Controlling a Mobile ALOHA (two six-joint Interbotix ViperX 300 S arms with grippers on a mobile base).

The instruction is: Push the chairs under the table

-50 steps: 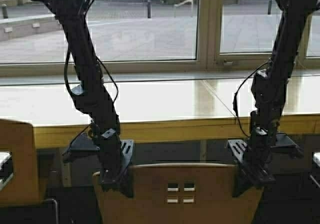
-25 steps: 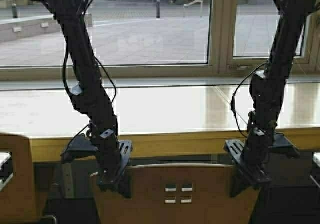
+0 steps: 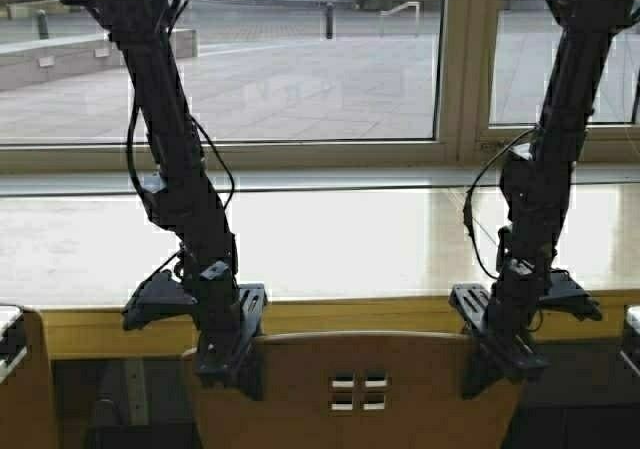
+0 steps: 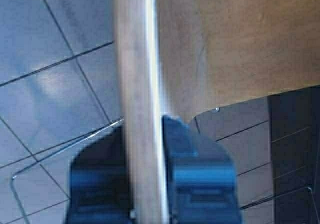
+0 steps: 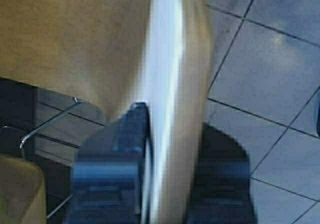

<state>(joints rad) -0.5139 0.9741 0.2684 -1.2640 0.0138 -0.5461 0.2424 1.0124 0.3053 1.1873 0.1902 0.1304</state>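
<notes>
While the high view looks down over the pale-wood table (image 3: 340, 244), the left gripper (image 3: 228, 354) and right gripper (image 3: 500, 347) clamp the two top corners of the plywood chair (image 3: 355, 389), apparently so a push goes in straight. Its backrest stands just short of the table's yellow front edge. In the left wrist view, the fingers (image 4: 192, 164) straddle the backrest rim. The right wrist view shows its fingers (image 5: 115, 159) pinching likewise.
</notes>
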